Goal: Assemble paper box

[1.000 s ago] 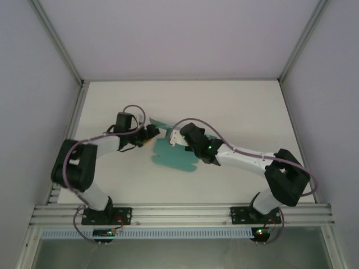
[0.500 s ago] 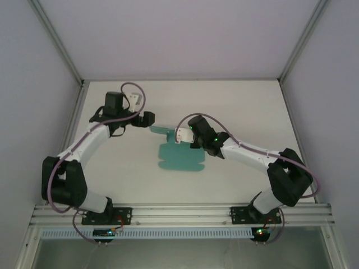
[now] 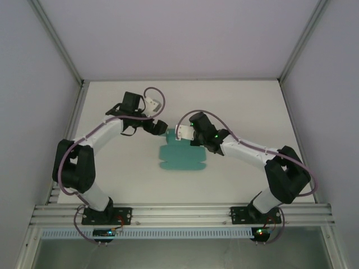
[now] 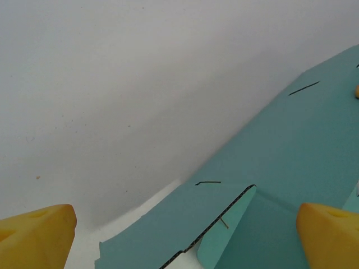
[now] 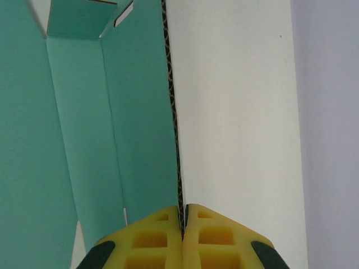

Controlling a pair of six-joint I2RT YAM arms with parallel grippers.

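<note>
Right wrist: right gripper (image 5: 183,217) pinches the teal-green thin-card paper box (image 5: 67,123) by its raised edge; left gripper (image 4: 185,232) gapes, corner flap (image 4: 160,221) just ahead between its fingers.

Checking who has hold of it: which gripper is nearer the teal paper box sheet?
Right. The right gripper pinches the paper box edge; the left gripper is open at its flap.
</note>
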